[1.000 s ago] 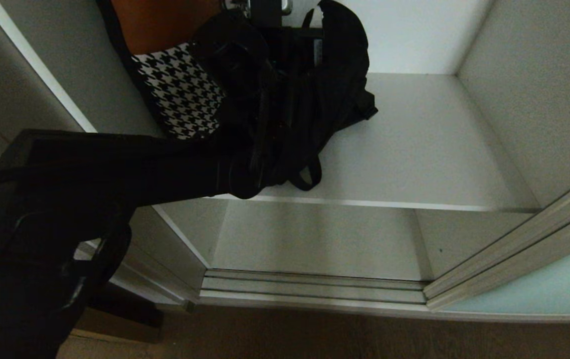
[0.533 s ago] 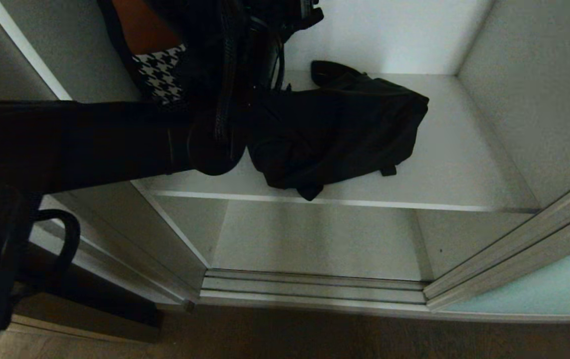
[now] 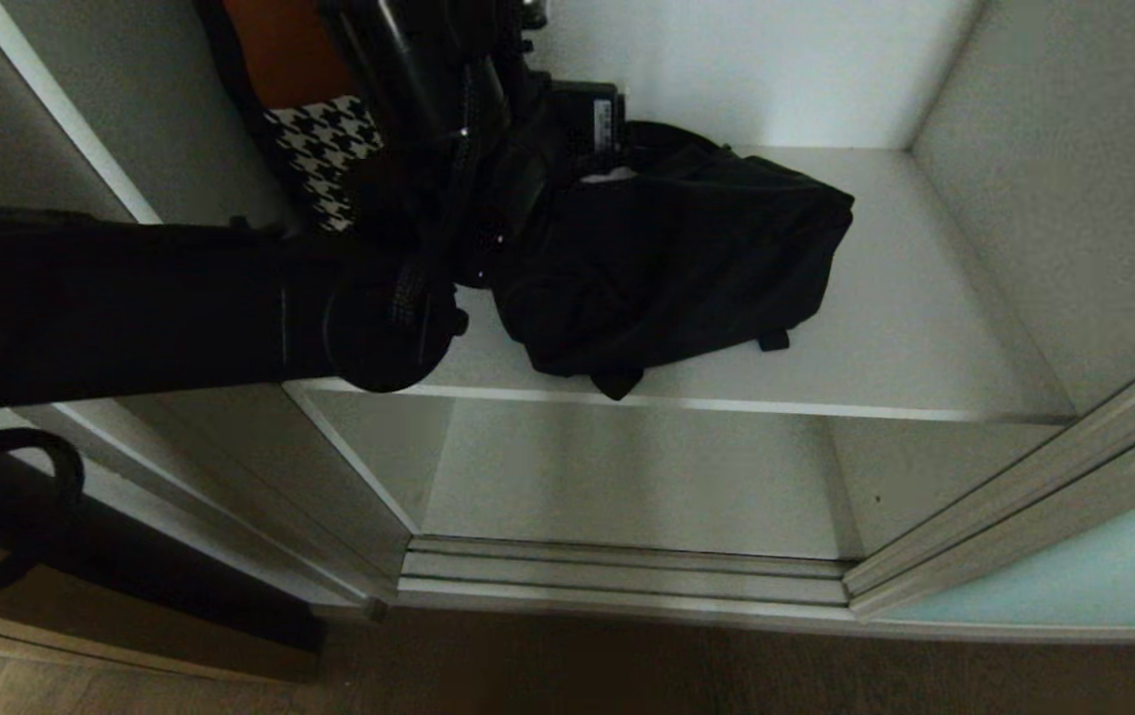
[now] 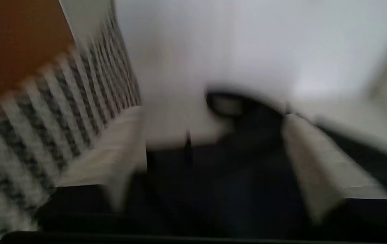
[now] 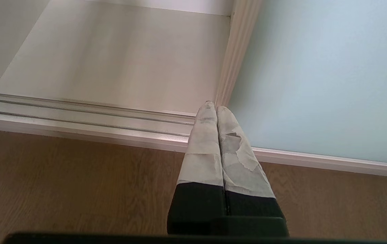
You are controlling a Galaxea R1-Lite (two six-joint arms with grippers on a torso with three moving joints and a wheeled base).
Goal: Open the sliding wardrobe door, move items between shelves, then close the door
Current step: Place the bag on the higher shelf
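Two arms: left gripper [image 4: 213, 162] works over the shelf [image 3: 885, 328]; right gripper [image 5: 216, 112] hangs parked, fingers pressed together.
Left jaws: spread, holding nothing.
Black bag [image 3: 686, 268]: lies mid-shelf toward the front edge, apparently just set down.
Sliding wardrobe door [image 3: 1103, 566]: slid aside rightward, giving access.

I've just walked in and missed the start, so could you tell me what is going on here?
The robot is working at a wardrobe whose sliding door stands open. Its left gripper, fingers apart and holding nothing, hangs over a black bag lying on the shelf, beside a houndstooth-patterned item. The right gripper is shut and parked low by the floor track.
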